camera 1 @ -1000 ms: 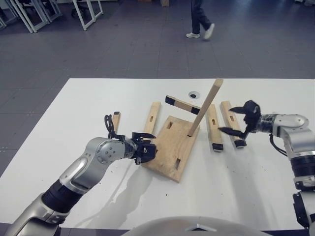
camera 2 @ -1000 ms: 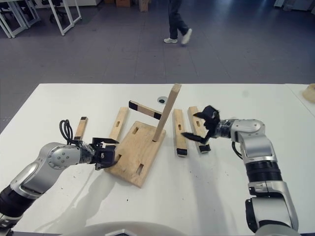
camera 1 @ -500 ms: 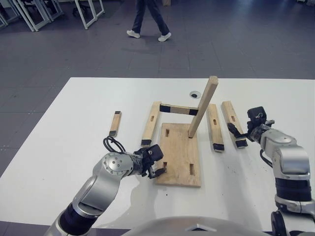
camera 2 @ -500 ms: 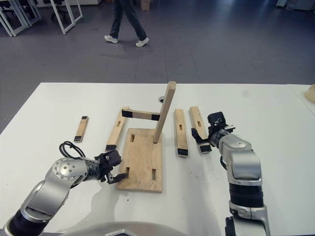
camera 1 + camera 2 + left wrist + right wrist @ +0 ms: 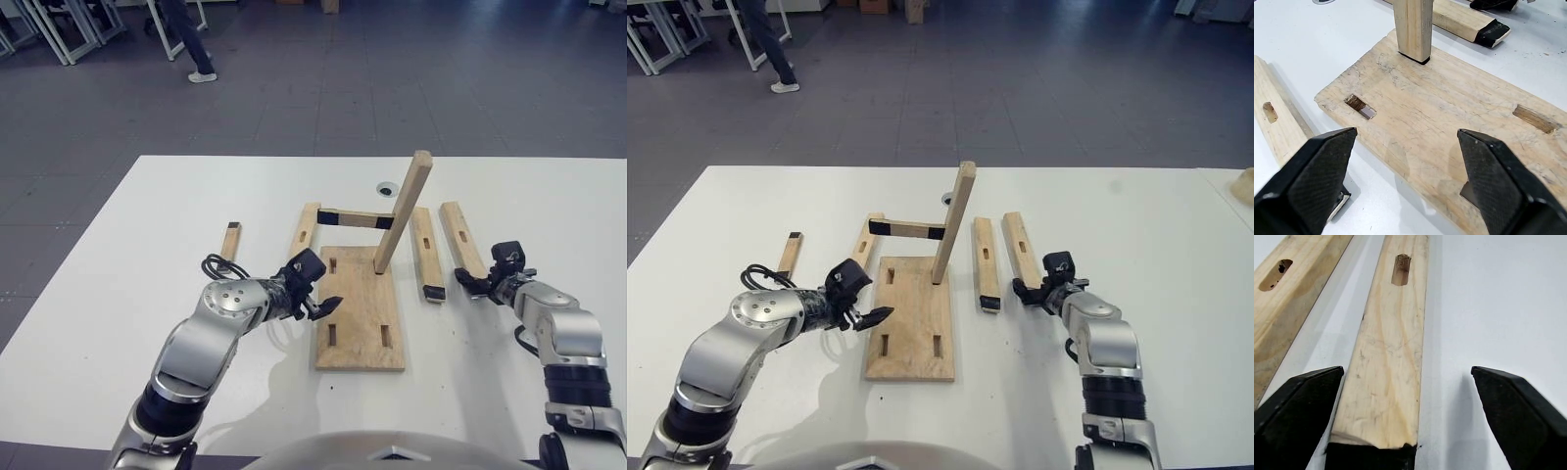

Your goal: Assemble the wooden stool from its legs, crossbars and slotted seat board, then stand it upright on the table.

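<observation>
Seemingly two jobs are in hand at once: picking up the next leg and drawing the left hand back from the seat board (image 5: pixel 358 313). The seat board lies flat in the middle of the white worktop (image 5: pixel 147 255). A standing leg (image 5: pixel 402 211) is planted in its far right slot and leans a little to the right; the other three slots are bare.

The right jaws are released, spread wide on either side of the black-capped near end of the outer leg (image 5: pixel 458 235). This leg lies flat to the right of the board, just beside an inner leg (image 5: pixel 423 250). To do this well, the right jaws should probably close squarely across the outer leg's width, without nudging the inner leg, then lift it level.

The left jaws are also released, hovering well above the board's left edge, one finger over the wood and the other over the worktop. They are not pinning the board.

A left leg (image 5: pixel 304 230) and a short bar (image 5: pixel 230 240) lie farther back; a crossbar juts left from the standing leg.

Both arms are bent, each forearm pointing forward and angled inward.
</observation>
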Action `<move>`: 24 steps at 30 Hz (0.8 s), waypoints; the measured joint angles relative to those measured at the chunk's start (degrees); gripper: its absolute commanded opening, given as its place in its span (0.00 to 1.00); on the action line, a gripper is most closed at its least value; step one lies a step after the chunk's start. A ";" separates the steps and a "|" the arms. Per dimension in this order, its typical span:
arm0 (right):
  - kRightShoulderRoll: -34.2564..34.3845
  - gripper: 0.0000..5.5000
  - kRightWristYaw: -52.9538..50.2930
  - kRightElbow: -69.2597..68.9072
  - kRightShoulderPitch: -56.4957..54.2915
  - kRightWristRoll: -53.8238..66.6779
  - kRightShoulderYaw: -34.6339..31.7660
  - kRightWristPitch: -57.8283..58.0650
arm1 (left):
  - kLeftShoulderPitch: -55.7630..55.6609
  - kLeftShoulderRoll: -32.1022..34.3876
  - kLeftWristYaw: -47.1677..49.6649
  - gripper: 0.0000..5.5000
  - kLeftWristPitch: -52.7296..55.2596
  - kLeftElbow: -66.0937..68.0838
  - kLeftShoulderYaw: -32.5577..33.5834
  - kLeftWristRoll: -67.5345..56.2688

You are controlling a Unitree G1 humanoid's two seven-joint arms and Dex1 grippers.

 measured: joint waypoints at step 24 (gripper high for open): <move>5.04 0.37 1.30 -19.02 -13.98 36.84 -20.15 -0.58 | -12.61 -8.93 -3.42 0.70 11.02 16.39 41.37 -38.42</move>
